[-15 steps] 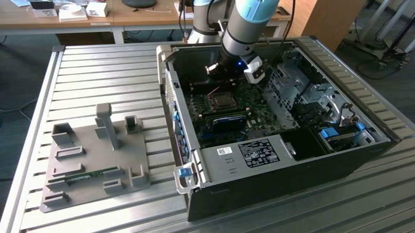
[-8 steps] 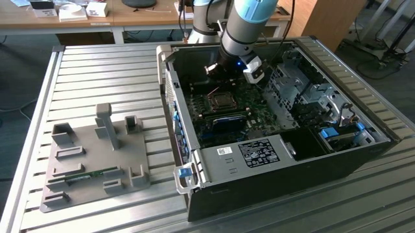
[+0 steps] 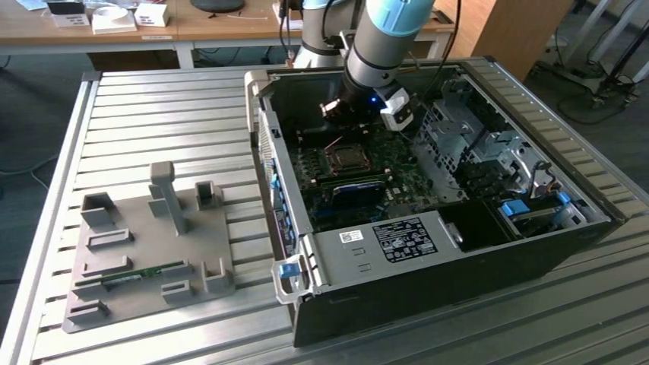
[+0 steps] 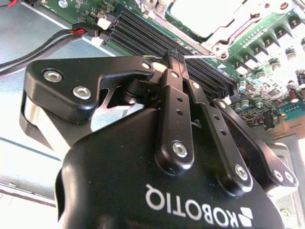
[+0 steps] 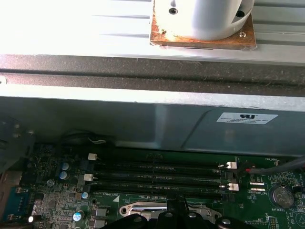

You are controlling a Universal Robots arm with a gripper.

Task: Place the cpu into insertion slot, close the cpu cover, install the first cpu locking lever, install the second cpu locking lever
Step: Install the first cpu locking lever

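Exterior view: the arm reaches down into the open computer case [image 3: 458, 268] on the slatted table [image 3: 163, 114]. The gripper [image 3: 343, 114] hangs just above the circuit board, at the edge of the insertion slot [image 3: 348, 157] farther from the camera.

Gripper: in the second wrist view the gripper [image 4: 174, 56] has its fingertips pressed together, low over the board, between the memory slots [image 4: 152, 33] and the slot's metal surround. A thin metal rod [image 4: 207, 56] runs along the surround right at the tips. I take it for a locking lever. I cannot tell whether the tips pinch it or only touch it.

Cpu: the cpu [image 4: 202, 14] shows as a pale silvery square lying flat in the slot. It is not in the gripper.

Cover: the cpu cover [image 4: 225, 37] looks folded down, framing the chip on the sides I can see. The first wrist view shows the same metal edge [image 5: 147, 209] just beside the gripper [image 5: 178, 206].

Progress, my judgement:
- Placing the cpu: done.
- Closing the cover: looks done.
- Levers: this is the step in hand.
- I cannot make out whether either lever is latched, so I log both as open items.
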